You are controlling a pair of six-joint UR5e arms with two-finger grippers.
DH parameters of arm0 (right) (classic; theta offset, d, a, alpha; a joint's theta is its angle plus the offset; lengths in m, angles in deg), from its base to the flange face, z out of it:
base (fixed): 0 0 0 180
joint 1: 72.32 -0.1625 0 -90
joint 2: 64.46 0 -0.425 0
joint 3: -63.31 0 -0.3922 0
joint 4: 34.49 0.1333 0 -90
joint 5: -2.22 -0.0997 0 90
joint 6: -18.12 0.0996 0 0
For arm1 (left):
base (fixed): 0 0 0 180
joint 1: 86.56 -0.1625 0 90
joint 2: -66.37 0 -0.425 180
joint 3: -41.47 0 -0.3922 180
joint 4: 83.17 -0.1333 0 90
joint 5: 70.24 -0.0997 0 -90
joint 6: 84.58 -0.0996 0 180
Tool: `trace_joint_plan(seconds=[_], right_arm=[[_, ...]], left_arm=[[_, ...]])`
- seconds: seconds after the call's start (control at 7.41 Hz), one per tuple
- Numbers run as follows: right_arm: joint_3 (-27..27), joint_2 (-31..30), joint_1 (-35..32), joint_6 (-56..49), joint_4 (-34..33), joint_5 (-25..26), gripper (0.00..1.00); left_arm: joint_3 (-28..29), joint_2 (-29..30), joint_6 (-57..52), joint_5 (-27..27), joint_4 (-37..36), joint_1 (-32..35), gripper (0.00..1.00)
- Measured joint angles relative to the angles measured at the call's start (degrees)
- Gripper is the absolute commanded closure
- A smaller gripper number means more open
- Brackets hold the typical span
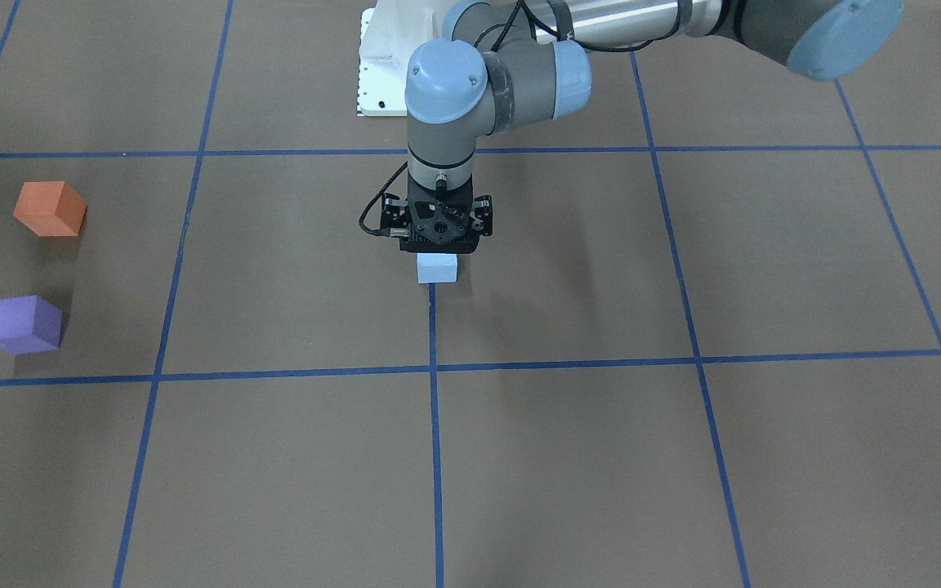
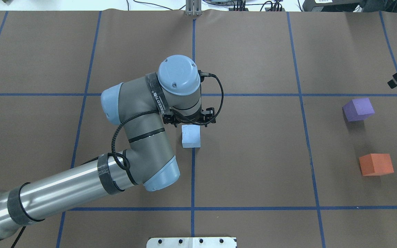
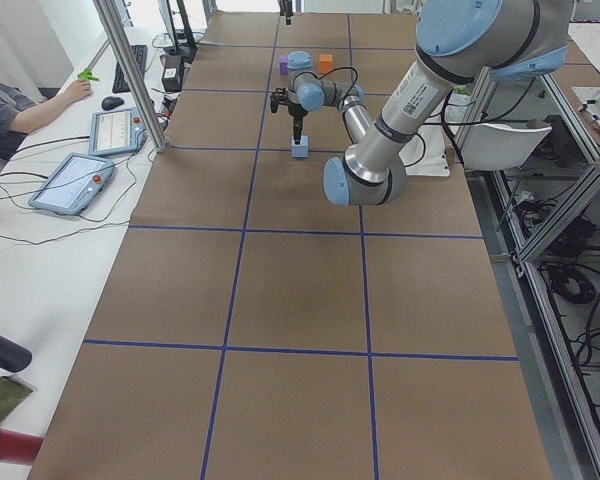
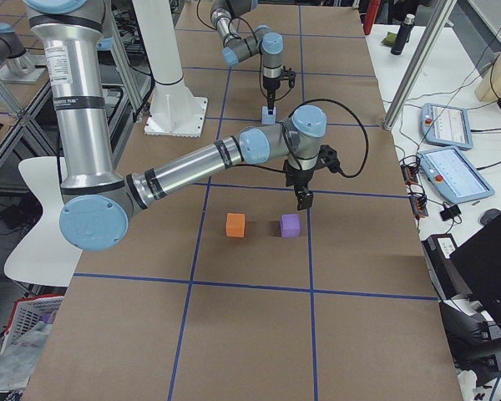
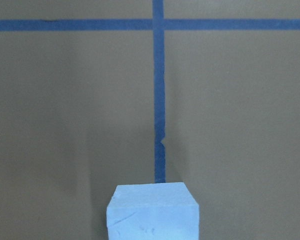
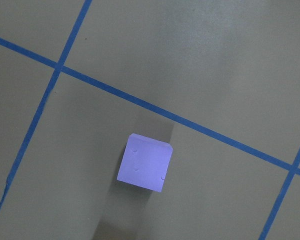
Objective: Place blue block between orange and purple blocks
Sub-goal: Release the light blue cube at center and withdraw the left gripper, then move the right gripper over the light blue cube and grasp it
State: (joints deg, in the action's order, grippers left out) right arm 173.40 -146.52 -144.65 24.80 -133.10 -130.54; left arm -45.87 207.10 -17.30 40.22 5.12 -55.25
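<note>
The light blue block (image 1: 437,268) sits mid-table on a blue tape line, directly under my left gripper (image 1: 438,245), which points straight down. It fills the bottom of the left wrist view (image 5: 152,212). The gripper's fingers are open, not closed on the block. The orange block (image 2: 376,164) and the purple block (image 2: 358,109) stand apart on the robot's far right. My right gripper (image 4: 305,203) hovers just beyond the purple block (image 6: 145,162). It is open.
The brown table cover carries a grid of blue tape. The white robot base plate (image 2: 191,242) lies at the robot's edge. Tablets (image 3: 75,182) and an operator's hand lie beyond the far edge. The gap between the orange and purple blocks is about two blocks wide.
</note>
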Motion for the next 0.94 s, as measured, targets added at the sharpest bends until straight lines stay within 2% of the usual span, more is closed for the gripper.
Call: trace_joint_plan(seconds=[0.27,0.54,0.94], right_arm=[[2.6,5.1,6.1,13.6,0.0,0.4,0.0],[3.4,12.7,15.4,27.5,-0.1,3.6,0.0],[1.6,23.5,30.5,45.8,-0.3,14.1,0.0]], left_arm=[[-10.5,-6.7,-9.3,3.3,-7.3,5.5,0.0],[-19.3,-16.9,-24.5,6.1,-12.7,14.0,0.0],[-20.3,-31.0,-55.3,13.6,-13.8,31.6,0.0]])
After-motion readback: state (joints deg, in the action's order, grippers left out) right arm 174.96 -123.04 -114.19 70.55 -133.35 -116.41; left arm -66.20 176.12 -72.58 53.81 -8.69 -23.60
